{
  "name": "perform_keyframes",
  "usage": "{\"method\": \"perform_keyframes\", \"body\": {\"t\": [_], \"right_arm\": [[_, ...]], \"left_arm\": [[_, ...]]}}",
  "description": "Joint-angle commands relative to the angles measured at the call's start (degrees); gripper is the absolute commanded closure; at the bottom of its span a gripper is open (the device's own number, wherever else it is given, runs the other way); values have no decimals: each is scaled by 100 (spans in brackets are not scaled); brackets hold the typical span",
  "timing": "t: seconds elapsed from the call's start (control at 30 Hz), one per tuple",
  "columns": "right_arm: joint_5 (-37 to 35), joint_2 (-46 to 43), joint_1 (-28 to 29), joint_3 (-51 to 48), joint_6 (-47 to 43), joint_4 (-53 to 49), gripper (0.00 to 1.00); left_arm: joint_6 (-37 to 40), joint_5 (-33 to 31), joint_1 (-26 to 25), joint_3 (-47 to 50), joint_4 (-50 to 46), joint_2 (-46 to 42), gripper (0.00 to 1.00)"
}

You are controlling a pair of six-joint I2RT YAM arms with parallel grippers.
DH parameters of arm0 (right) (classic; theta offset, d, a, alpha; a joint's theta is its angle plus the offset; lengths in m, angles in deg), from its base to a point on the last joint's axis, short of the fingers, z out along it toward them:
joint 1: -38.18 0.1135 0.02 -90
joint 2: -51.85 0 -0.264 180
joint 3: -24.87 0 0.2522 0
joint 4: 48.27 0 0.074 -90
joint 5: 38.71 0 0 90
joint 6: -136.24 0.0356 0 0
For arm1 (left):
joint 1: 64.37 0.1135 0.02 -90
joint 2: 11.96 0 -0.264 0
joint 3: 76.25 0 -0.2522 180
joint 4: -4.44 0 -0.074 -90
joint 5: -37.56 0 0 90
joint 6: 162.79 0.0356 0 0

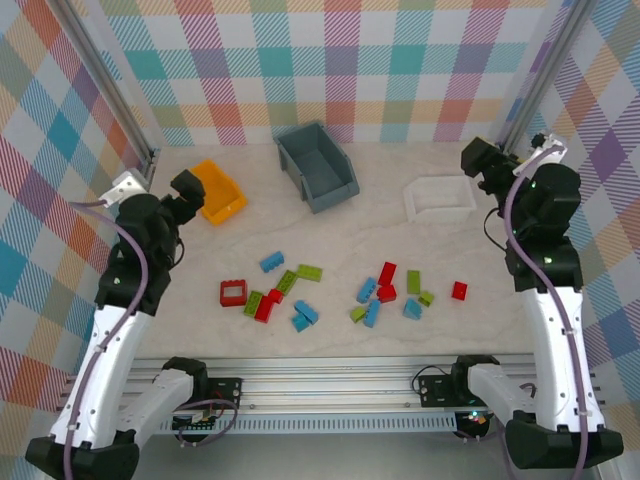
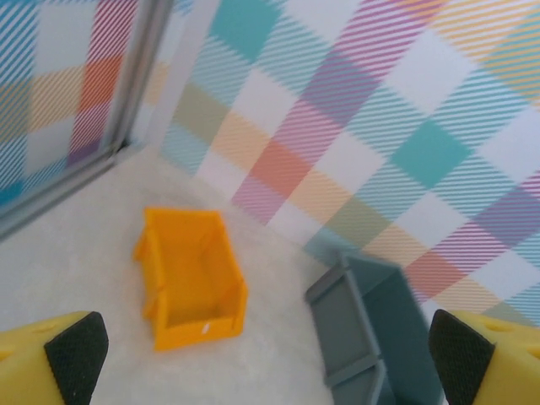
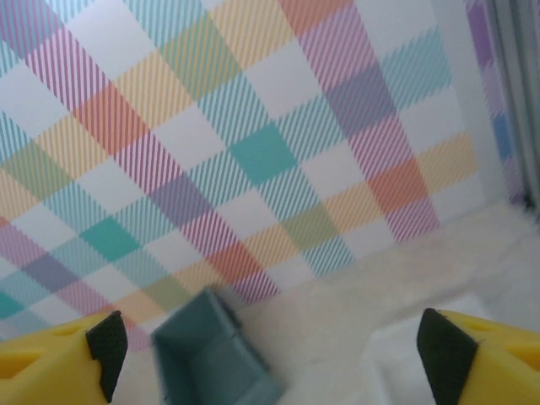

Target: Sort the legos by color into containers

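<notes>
Well, both pairs of jaws stand wide apart with nothing between them. The left gripper [image 1: 188, 190] hangs released over the far left of the table [image 1: 350, 235], its black-tipped fingertips [image 2: 76, 354] framing the orange bin [image 1: 222, 195] just beyond them. The right gripper [image 1: 482, 160] is likewise open and empty, raised at the far right, close to the white bin [image 1: 440, 210].

The orange bin lies with its long axis on a slant, running from far left to near right. The grey-blue bin [image 1: 318, 170] sits at the middle back by the checked wall [image 1: 330, 60], its long axis slanted the same way and its lower end turned toward the near right. The white bin lies crosswise, its long side running left to right. All three look empty.

The legos [image 1: 287, 282] lie loose on the near half of the table in two scatters, well apart from the bins. To the left, a red square frame [image 1: 233, 293] lies flat beside green, red and blue bricks pointing at mixed angles. To the right, a red brick [image 1: 387, 273] and a green brick [image 1: 413, 282] point roughly near to far among more blue and green ones. A small red brick [image 1: 459, 290] sits alone at the right.
</notes>
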Motion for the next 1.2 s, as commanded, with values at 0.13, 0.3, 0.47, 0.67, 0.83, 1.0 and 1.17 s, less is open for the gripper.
{"method": "perform_keyframes", "body": {"t": [0.13,0.3,0.47,0.67,0.83,1.0,1.17], "right_arm": [[1235,514,27,-40,992,-2786,16],[1779,661,41,-132,725,-2724,14],[2054,683,60,-382,721,-2604,13],[2080,752,61,-285,658,-2708,11],[1793,851,66,-449,771,-2558,8],[1542,1130,25,-837,1137,-1901,5],[1068,1773,-212,-732,1442,-1725,6]], "left_arm": [[-592,1624,1208,-1052,-2549,2309,10],[-343,1898,1507,-1727,-2012,3612,16],[-129,2020,1577,-2775,-2054,5188,25],[114,1776,1580,-3746,-2260,6383,29],[246,1635,1581,-4098,-2275,6842,30],[421,1852,1578,-4153,-1967,7052,41],[620,1876,1568,-4051,-1840,7020,62]]}}
